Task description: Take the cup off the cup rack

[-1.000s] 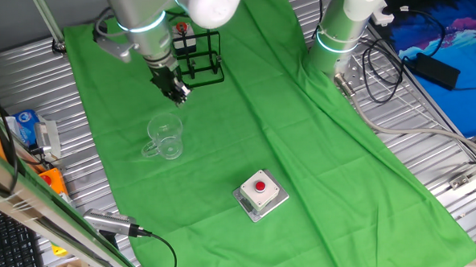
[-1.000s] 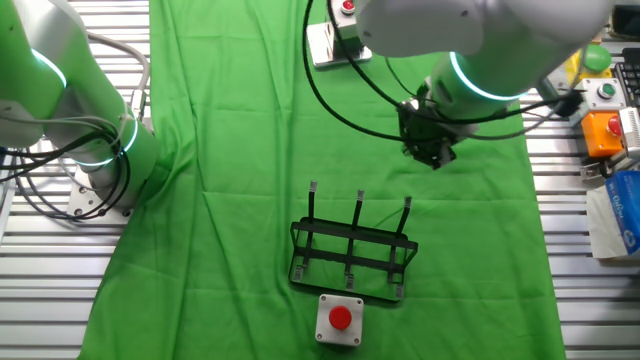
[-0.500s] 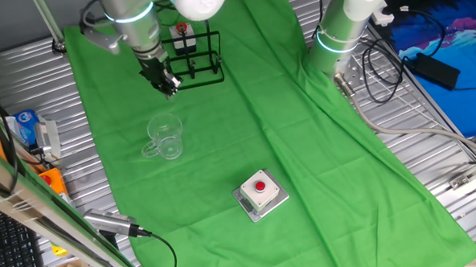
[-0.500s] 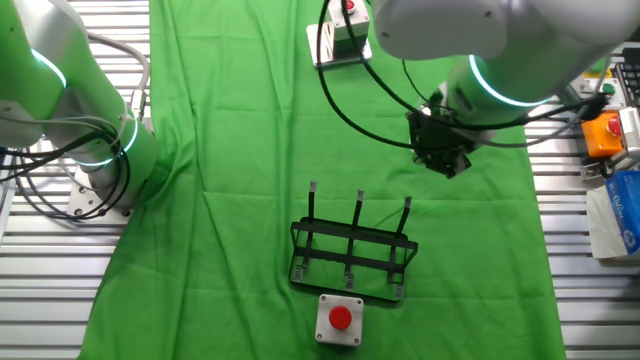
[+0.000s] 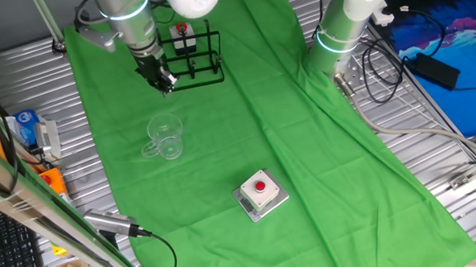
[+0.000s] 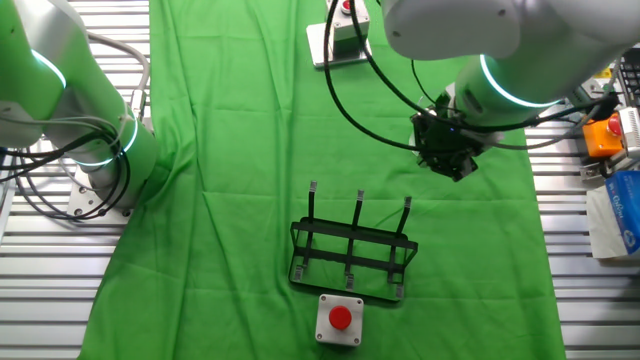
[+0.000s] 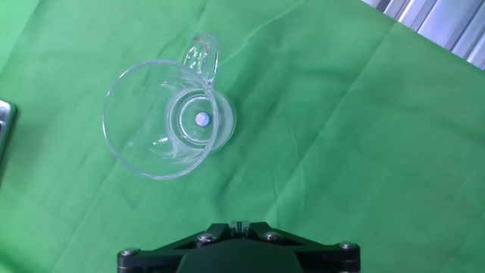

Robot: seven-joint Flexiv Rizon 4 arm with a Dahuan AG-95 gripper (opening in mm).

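Standing upright on the green cloth (image 5: pixel 301 152), the glass mug (image 5: pixel 164 137) sat clear of the black wire cup rack (image 5: pixel 195 57), with its handle toward the cloth's left edge in one fixed view. Just above it in that view, the gripper (image 5: pixel 164 85) hovered beside the rack, carrying nothing; how far its fingers were parted could not be told. Farther right lay the grey red-button box (image 5: pixel 260 194). The hand view looked straight down into the mug.
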